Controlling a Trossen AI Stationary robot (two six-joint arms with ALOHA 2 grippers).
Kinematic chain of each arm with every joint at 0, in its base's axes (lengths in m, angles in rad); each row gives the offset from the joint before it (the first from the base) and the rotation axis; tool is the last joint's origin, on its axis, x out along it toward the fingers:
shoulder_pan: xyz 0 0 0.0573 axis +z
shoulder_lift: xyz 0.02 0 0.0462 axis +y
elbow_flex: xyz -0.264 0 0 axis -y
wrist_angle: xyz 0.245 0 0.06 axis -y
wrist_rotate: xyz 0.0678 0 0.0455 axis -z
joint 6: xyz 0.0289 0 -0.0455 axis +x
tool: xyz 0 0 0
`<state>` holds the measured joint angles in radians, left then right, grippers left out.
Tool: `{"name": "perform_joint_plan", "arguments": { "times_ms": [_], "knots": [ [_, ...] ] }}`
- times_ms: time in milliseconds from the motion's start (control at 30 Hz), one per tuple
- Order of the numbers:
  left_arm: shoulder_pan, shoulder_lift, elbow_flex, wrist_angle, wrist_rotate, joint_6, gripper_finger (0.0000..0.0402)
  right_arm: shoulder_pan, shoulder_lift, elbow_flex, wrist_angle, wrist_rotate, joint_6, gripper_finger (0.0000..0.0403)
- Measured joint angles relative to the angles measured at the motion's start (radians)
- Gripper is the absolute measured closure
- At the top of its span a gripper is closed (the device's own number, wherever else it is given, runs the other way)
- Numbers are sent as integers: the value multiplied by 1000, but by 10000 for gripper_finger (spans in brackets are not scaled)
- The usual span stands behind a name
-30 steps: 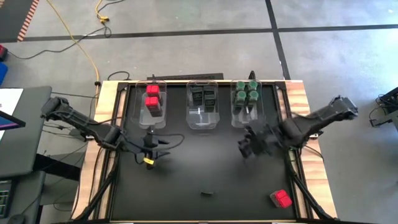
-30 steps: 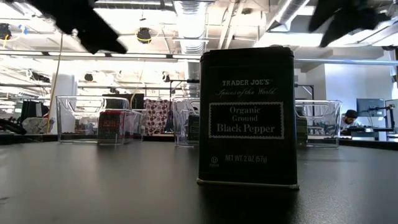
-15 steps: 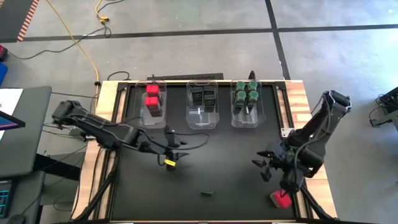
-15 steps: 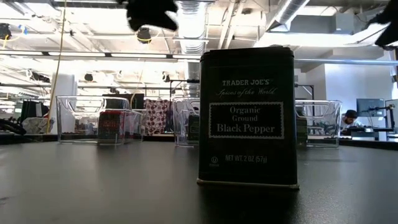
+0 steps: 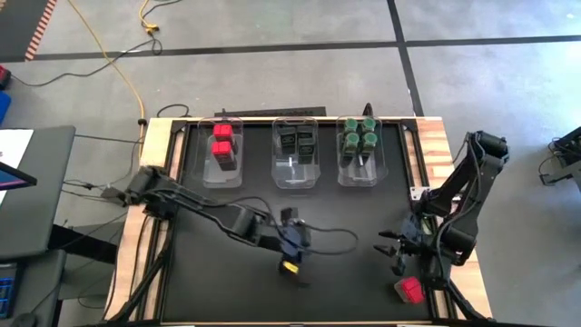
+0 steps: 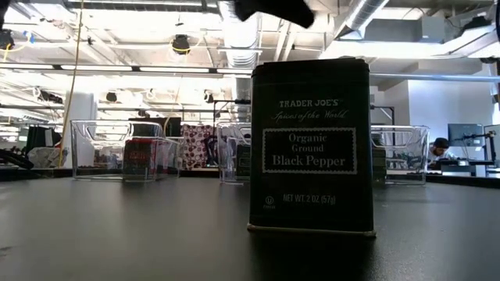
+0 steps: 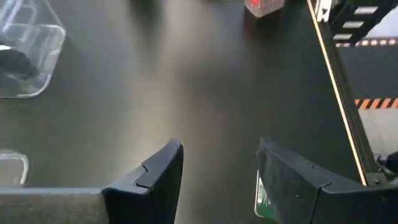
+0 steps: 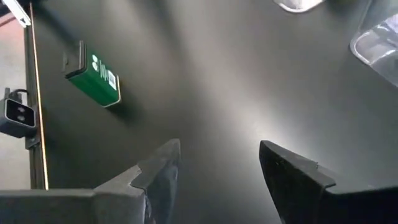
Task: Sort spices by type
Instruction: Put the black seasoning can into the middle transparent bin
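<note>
Black matting [image 5: 336,209] is covering the table, with three clear bins [image 5: 294,153] lined along its far edge holding sorted spices. I am hovering my left gripper [image 5: 292,257], fingers apart and empty, over the black pepper tin [image 6: 310,146] near the front middle. My right gripper [image 5: 405,255] is hanging open beside the red-topped spice [image 5: 409,291] at the front right corner.

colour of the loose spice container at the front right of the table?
Red on top: the red-topped spice container, shown best in the high view, just beside the right end effector.
</note>
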<state>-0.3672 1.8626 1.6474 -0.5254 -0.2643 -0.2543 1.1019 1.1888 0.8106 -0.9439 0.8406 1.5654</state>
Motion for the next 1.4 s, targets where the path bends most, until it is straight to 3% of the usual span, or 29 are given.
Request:
{"name": "perform_joint_plan", "arguments": {
  "times_ms": [267,500,700,1033,1267,1400],
  "knots": [
    [-10,134,164,-34,5,-32,207,40,0,0,-1,0,-3,158],
    [-9,137,167,-36,43,-119,207,53,0,0,-3,0,-3,158],
    [-9,137,167,-37,59,-92,205,53,0,1,12,0,-3,158],
    [-9,137,167,-42,58,-118,151,53,0,1,12,-1,-3,158],
    [-9,137,167,-39,59,-274,151,52,0,1,1,-27,-4,158],
    [-6,137,167,-39,59,-287,151,52,0,1,-31,-32,-4,158]
  ]
}}
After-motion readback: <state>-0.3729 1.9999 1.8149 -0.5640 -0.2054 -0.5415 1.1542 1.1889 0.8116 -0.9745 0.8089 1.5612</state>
